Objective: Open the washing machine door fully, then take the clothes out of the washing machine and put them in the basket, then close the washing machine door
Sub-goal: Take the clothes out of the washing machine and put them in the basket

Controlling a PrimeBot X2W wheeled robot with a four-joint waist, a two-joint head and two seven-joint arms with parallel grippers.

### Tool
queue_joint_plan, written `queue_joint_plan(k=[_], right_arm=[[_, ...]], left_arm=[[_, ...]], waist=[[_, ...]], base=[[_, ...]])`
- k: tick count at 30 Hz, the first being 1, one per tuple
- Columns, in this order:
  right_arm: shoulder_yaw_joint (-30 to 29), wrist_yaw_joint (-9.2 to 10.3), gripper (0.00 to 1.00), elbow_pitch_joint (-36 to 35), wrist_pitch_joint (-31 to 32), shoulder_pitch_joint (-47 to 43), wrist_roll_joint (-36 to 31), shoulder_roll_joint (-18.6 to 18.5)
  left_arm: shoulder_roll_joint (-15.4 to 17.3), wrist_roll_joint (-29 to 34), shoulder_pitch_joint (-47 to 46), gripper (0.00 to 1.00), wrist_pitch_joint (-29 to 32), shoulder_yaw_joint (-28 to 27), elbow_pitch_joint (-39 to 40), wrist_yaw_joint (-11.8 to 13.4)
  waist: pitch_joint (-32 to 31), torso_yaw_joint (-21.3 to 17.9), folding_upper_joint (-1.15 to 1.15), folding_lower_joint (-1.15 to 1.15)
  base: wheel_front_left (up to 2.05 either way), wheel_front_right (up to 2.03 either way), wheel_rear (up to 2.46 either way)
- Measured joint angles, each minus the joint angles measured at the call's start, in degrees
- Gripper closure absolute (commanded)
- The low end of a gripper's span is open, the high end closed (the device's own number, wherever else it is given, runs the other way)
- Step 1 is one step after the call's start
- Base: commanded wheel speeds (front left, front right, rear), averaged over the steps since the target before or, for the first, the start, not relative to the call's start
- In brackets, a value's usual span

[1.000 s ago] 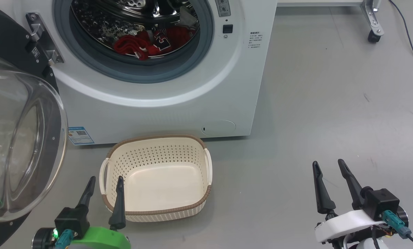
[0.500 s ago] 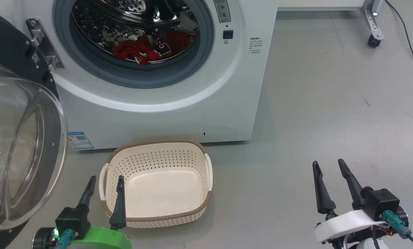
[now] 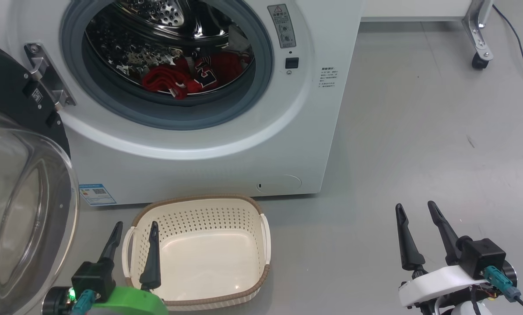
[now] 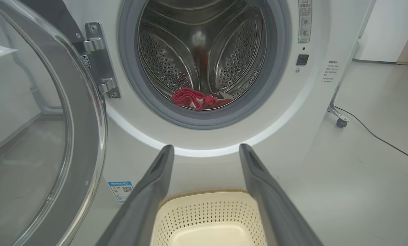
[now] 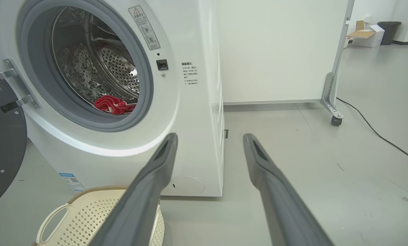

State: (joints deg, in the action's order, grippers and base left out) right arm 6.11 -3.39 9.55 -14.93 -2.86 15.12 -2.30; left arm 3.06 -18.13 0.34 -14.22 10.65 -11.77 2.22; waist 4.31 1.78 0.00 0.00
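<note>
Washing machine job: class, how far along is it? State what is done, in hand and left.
Done: the washing machine door is swung wide open. In hand: nothing; the left gripper and the right gripper are open and empty, short of the washing machine. Left: the clothes lie inside it, the basket is empty, and the door must be closed.

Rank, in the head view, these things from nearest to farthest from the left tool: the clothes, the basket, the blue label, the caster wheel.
1. The basket, just beside the left tool, bottom.
2. The blue label, low on the washing machine, left.
3. The clothes, inside the drum, higher up.
4. The caster wheel, far upper right.
</note>
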Motion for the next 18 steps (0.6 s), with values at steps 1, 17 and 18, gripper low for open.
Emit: queue_joint_plan(k=[1,17,18], right_arm=[[0.0,0.0,0.0,0.0,0.0,0.0,0.0,0.0],[0.1,-0.01,0.0,0.0,0.0,0.0,0.0,0.0],[0.1,-0.01,0.0,0.0,0.0,0.0,0.0,0.0]], left_arm=[[0.0,0.0,0.0,0.0,0.0,0.0,0.0,0.0],[0.0,0.0,0.0,0.0,0.0,0.4,-0.2,0.0],[0.0,0.0,0.0,0.0,0.0,0.4,-0.2,0.0]], waist=[[0.0,0.0,0.0,0.0],[-0.8,0.6,0.0,0.0],[-0.8,0.6,0.0,0.0]], base=[[0.83,-0.83,0.0],[0.47,-0.47,0.0],[0.07,-0.07,0.0]])
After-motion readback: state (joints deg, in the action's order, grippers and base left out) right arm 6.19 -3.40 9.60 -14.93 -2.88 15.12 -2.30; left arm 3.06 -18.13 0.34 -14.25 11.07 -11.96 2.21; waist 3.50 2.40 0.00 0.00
